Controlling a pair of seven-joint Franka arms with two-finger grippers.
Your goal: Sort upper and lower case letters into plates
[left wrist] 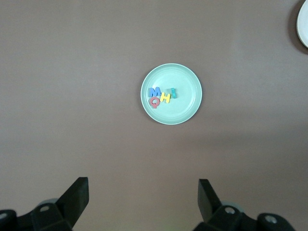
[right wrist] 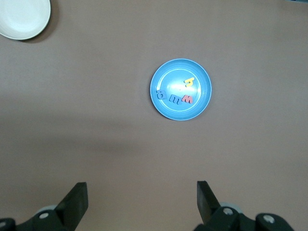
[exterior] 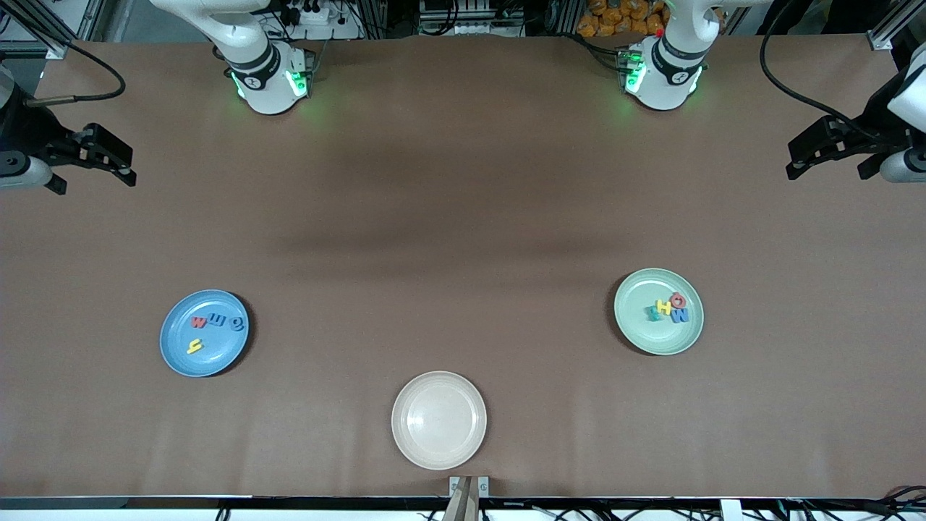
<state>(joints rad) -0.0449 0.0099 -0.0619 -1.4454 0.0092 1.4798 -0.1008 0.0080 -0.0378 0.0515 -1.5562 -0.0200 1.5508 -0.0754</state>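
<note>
- The blue plate (exterior: pixel 204 333) lies on the brown bench (exterior: pixel 463 217) toward the right arm's end, fairly near the front camera's edge.
- In it lie four letters: a red one (exterior: pixel 197 323), two blue ones (exterior: pixel 217 322) and (exterior: pixel 236 323) in a row beside it, and a yellow one (exterior: pixel 194 346) apart from them, nearer the front camera.
- The mint green plate (exterior: pixel 659 312) lies toward the left arm's end.
- Its four letters are clustered together, touching: red (exterior: pixel 678 299), blue (exterior: pixel 680 315), yellow (exterior: pixel 663 307) and teal (exterior: pixel 653 313).
- The cream-white plate (exterior: pixel 439 420) sits between the two, close to the bench edge nearest the front camera.
- The right hand (exterior: pixel 98 163) waits at its own end of the bench, fingers spread wide, holding nothing.
- The left hand (exterior: pixel 832 150) waits at the other end, also spread wide with nothing between its fingers.
</note>
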